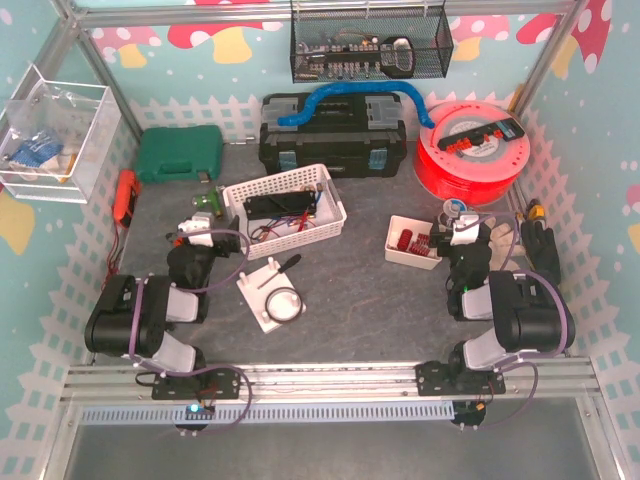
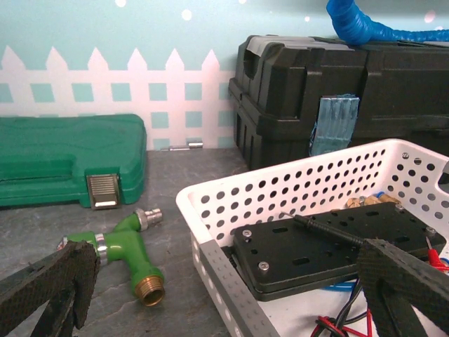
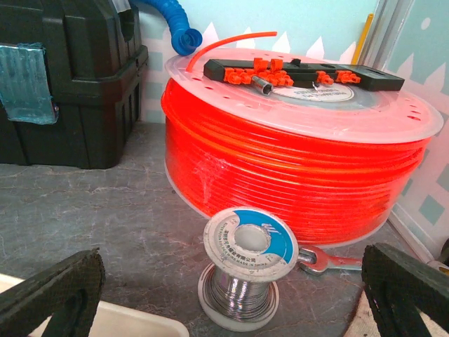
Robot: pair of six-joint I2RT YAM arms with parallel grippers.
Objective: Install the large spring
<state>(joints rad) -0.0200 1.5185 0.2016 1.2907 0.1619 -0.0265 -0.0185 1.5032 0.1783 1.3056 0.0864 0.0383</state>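
Note:
A white mounting plate [image 1: 262,296] lies on the grey table between the two arms. A dark ring rests on its near right part, and a black pen-like tool [image 1: 281,267] lies across its far end. My left gripper [image 1: 197,232] is open and empty, left of the plate and beside the white basket. In the left wrist view it [image 2: 224,305] frames the basket's corner. My right gripper [image 1: 462,232] is open and empty at the right. In the right wrist view it [image 3: 231,305] frames a solder spool [image 3: 249,270]. Neither wrist view shows the plate or spring.
A white perforated basket [image 1: 325,207] holds a black plate [image 2: 330,242] and wires. A green hose fitting [image 2: 130,249] lies left of it. A small white tray [image 1: 399,254] holds red parts. A green case [image 1: 178,152], black toolbox [image 1: 332,135] and orange tubing reel [image 1: 470,150] stand behind.

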